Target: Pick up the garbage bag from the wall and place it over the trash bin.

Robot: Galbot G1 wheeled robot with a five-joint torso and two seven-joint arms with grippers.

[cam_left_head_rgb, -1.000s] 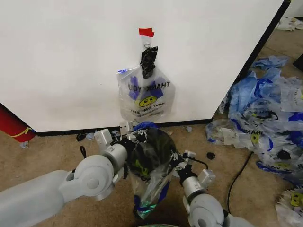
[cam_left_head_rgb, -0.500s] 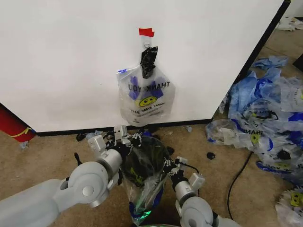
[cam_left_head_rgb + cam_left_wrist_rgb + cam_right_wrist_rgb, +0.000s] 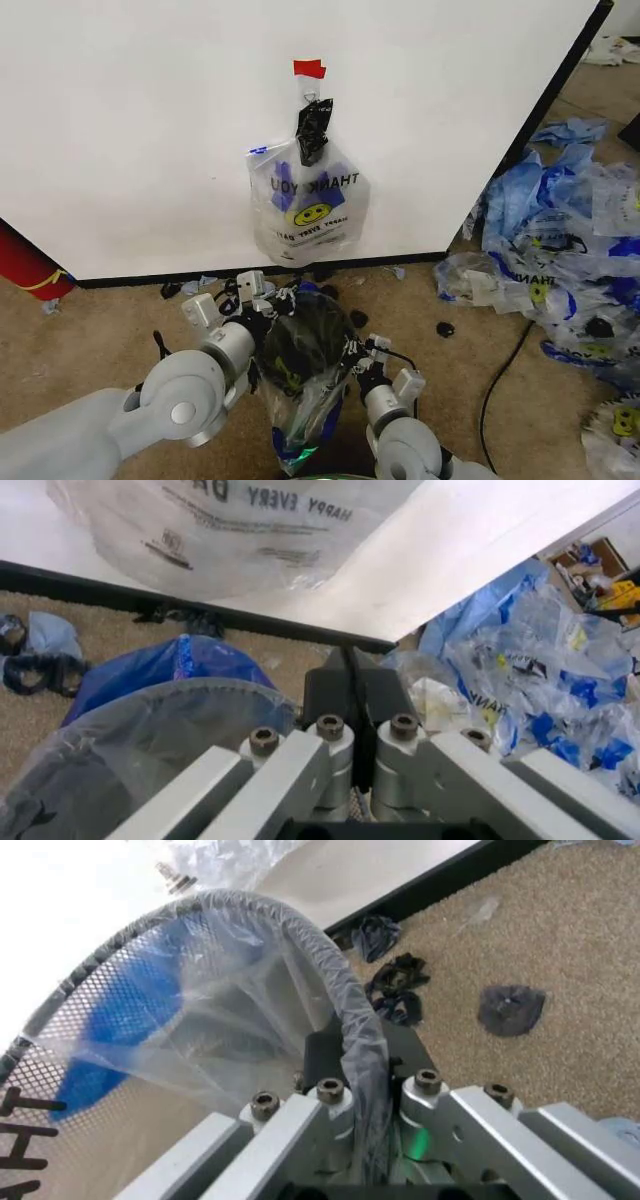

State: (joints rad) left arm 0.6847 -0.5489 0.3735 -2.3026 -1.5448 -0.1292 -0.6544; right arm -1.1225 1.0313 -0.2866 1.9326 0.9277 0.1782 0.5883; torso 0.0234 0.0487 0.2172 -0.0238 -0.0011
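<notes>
Left claw (image 3: 262, 297) and right claw (image 3: 352, 352) each pinch the garbage bag (image 3: 305, 370) rim, stretching it over the trash bin (image 3: 60, 1020); 1 more bag (image 3: 305, 200) hangs on the wall (image 3: 150, 120).

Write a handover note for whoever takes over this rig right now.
Left gripper: shut, at the left rim of the small round black wire-mesh trash bin; whether it pinches film is unclear.
Right gripper: shut on the bag's edge at the right rim.
Thin see-through plastic garbage bag with blue handles: off the white wall, stretched over the bin's mouth.
A second bag of the same kind hangs on the wall.
Left: probably check the rim is covered all round, then release.
</notes>
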